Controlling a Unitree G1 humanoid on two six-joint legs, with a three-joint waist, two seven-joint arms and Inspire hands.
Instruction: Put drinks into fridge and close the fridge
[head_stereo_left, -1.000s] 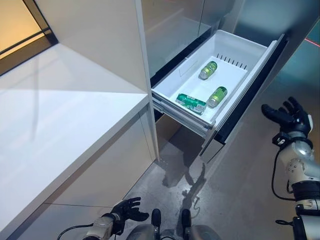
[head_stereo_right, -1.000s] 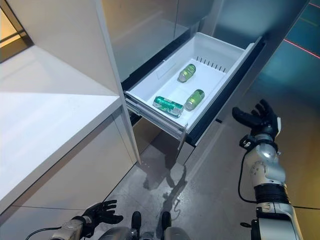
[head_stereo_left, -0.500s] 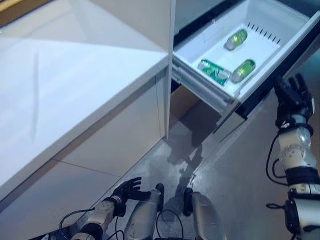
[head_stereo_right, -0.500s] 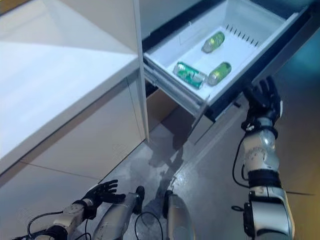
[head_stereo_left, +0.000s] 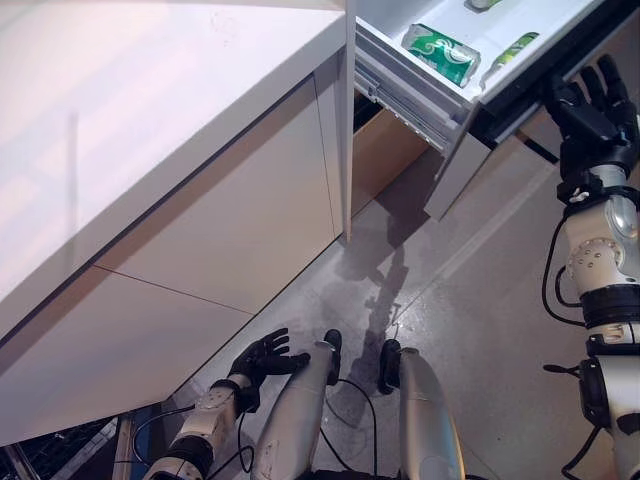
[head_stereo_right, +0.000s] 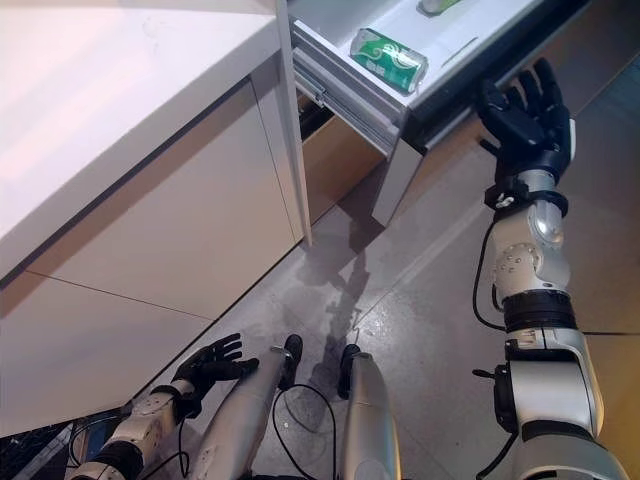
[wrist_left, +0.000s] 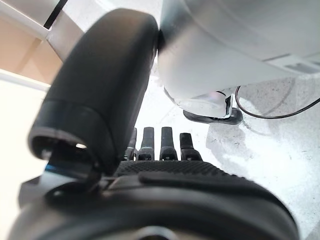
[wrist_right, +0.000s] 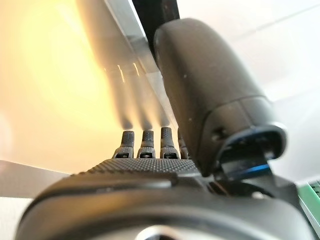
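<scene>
The white fridge drawer (head_stereo_left: 470, 95) stands pulled out at the top of the eye views, with green cans (head_stereo_left: 441, 53) lying on their sides in it. My right hand (head_stereo_left: 590, 108) is open, fingers straight, raised against the drawer's dark front panel (head_stereo_right: 455, 88). In the right wrist view its fingers (wrist_right: 145, 142) point at the shiny panel (wrist_right: 75, 90) from very close. My left hand (head_stereo_left: 262, 357) is open and empty low down beside my leg; it also shows in the left wrist view (wrist_left: 160, 145).
A white counter (head_stereo_left: 120, 120) with cabinet fronts (head_stereo_left: 210, 250) runs along the left, ending at the fridge's side. Grey concrete floor (head_stereo_left: 480, 290) lies below the drawer and to the right.
The camera has tilted down, so the drawer now sits at the top edge. My right hand has moved down a little and across to the drawer's front panel. The left hand stays low.
</scene>
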